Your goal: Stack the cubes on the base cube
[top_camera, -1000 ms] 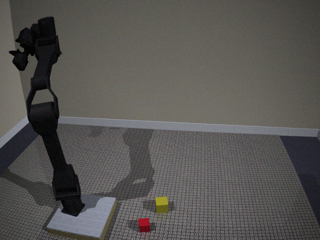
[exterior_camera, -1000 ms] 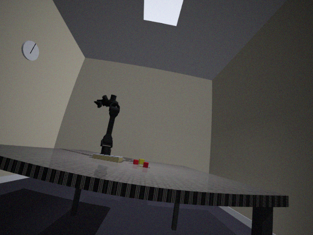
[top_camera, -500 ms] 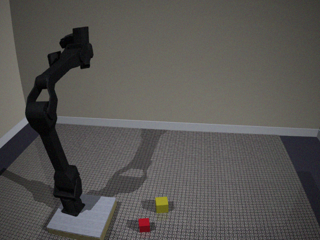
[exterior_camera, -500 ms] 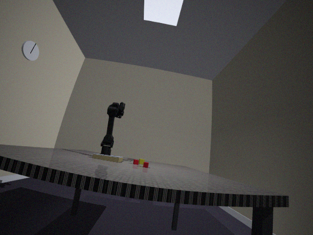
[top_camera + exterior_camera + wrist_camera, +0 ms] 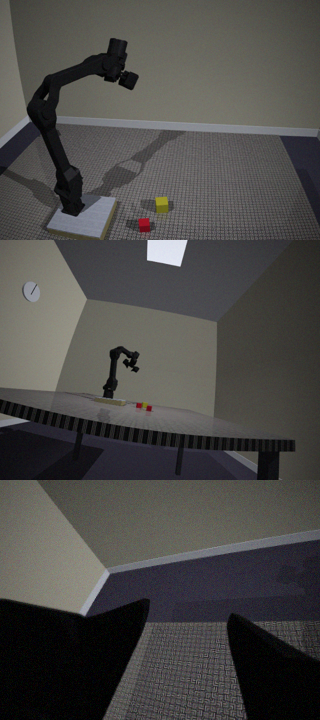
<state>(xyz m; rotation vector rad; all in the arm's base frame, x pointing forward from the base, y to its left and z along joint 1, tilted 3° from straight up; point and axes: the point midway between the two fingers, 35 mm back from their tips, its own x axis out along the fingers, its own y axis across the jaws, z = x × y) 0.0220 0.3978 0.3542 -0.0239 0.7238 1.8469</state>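
A yellow cube (image 5: pixel 162 205) (image 5: pixel 144 404) sits on the table. A red cube (image 5: pixel 144 225) (image 5: pixel 139 405) sits in front of it, on the robot base's side, with a gap between them in the top view. A second red cube (image 5: pixel 149 408) stands to the right in the exterior view; the top view does not show it. No cube rests on another. My gripper (image 5: pixel 130 369) (image 5: pixel 188 612) is open and empty, high above the table and well away from the cubes. The wrist view shows no cube.
The robot's base stands on a pale slab (image 5: pixel 85 218) (image 5: pixel 109 401) to the left of the cubes. The patterned table top (image 5: pixel 219 180) ends at a striped edge (image 5: pixel 155 437) in the exterior view. Walls and dark floor lie beyond.
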